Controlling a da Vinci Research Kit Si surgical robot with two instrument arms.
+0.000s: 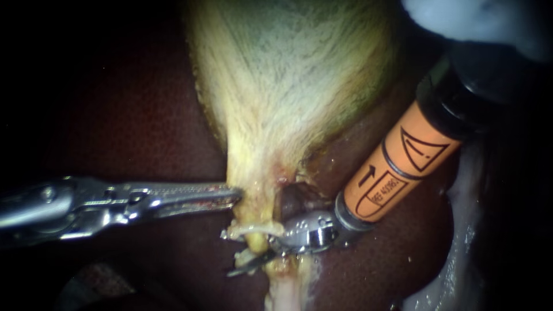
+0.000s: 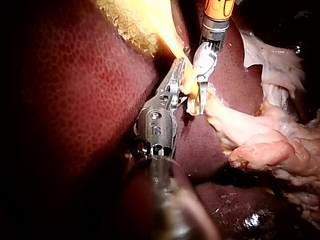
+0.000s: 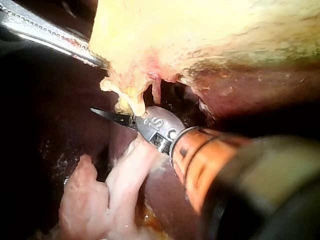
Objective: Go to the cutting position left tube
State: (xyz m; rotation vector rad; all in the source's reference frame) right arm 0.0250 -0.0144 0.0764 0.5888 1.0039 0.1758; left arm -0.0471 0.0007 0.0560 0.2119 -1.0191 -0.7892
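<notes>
My left instrument (image 1: 233, 197) clamps the gallbladder (image 1: 288, 86); right instrument (image 1: 239, 253) jaws gape astride the tube (image 1: 257, 242) — seat it deep and square.

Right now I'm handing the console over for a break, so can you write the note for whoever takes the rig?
Left instrument: shut on the gallbladder at its narrow lower end.
Right instrument: open, a blade on either side of the tube just below that end.
Done: the cutting position looks reached.
Left: the tube is not yet cut.
</notes>
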